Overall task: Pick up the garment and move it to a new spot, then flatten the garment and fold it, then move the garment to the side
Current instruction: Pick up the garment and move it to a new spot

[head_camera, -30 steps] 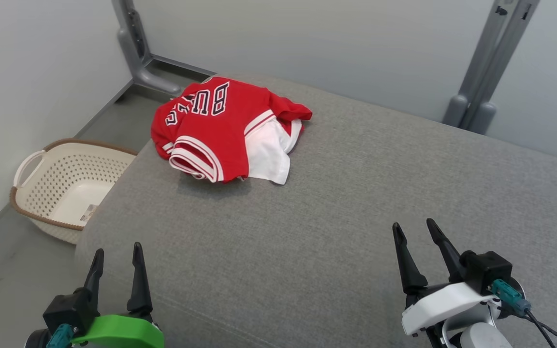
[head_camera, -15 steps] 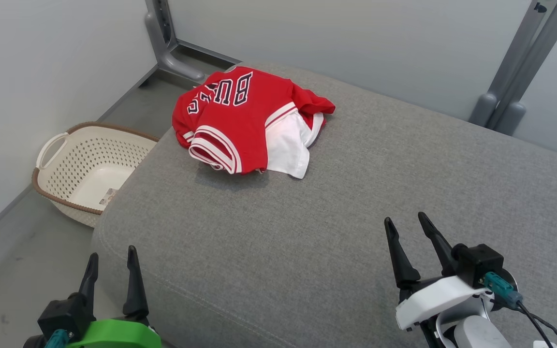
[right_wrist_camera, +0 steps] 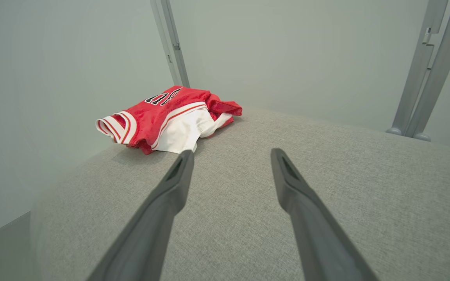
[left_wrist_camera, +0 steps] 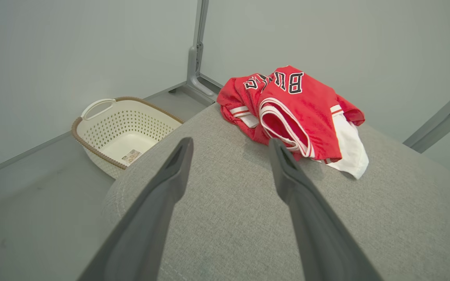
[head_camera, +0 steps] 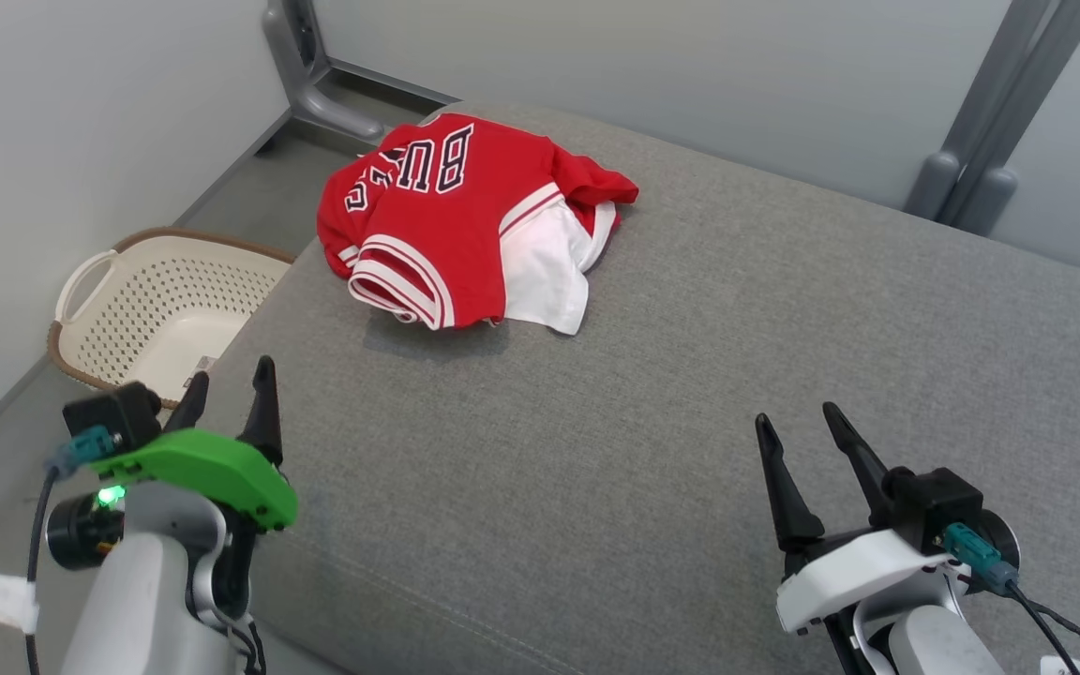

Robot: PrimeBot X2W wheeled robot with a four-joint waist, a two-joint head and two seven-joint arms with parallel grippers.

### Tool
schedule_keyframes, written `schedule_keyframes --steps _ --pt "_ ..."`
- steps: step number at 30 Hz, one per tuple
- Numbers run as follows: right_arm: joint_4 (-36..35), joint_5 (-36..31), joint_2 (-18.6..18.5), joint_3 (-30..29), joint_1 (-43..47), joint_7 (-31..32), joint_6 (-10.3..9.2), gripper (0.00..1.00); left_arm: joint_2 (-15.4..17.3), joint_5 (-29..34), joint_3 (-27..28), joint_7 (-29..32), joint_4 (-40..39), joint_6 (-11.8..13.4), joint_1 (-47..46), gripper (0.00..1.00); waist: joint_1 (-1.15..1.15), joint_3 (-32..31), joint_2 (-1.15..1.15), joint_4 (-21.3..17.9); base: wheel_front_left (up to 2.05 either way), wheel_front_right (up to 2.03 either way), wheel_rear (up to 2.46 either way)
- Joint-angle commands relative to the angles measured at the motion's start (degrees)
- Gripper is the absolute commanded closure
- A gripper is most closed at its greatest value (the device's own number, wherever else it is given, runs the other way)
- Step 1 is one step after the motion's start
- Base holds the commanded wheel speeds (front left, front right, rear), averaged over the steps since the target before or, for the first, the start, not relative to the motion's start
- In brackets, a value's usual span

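At the near edge of the grey cushion, your left gripper and right gripper hang with fingers spread and empty.
Farther back, at the cushion's far left corner, up beyond the basket on the floor, the garment lies crumpled, red over white. The pickup looks not yet begun. Next you'd need to reach forward and pinch a raised fold, likely with the nearer left arm.

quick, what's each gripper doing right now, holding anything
left gripper: open, holding nothing.
right gripper: open, holding nothing.
Both are apart from the red garment.
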Motion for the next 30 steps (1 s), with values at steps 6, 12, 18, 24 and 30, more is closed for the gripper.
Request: schedule_keyframes --steps 6,12,18,24,30 --pt "-2.4 -3.4 -0.3 0.2 -2.2 2.3 -0.02 0.0 1.2 -3.2 1.0 4.0 9.6 -1.4 -13.2 0.0 0.0 6.3 0.0 -5.5 0.0 0.0 0.0" --pt "-6.1 -6.2 -0.3 0.5 -3.7 4.9 -0.02 0.0 2.9 -5.7 3.1 4.9 17.8 -1.9 -22.7 0.0 0.0 12.2 0.0 -10.1 0.0 0.0 0.0" --pt "-11.2 -8.7 -0.3 1.1 -3.8 7.7 -0.02 0.0 5.4 -8.0 5.0 5.9 24.6 -2.3 -29.3 0.0 0.0 18.2 0.0 -14.8 0.0 0.0 0.0" --pt "-14.2 -9.2 -0.2 1.8 -2.8 9.1 -0.02 0.0 7.9 -10.2 7.1 6.1 29.4 -2.7 -32.8 0.0 0.0 21.6 0.0 -18.7 0.0 0.0 0.0" --pt "-15.5 -9.0 -0.2 2.0 -2.4 9.1 -0.02 0.0 9.0 -12.1 8.2 9.7 34.4 -1.4 -34.1 0.0 0.0 22.1 0.0 -20.9 0.0 0.0 0.0"
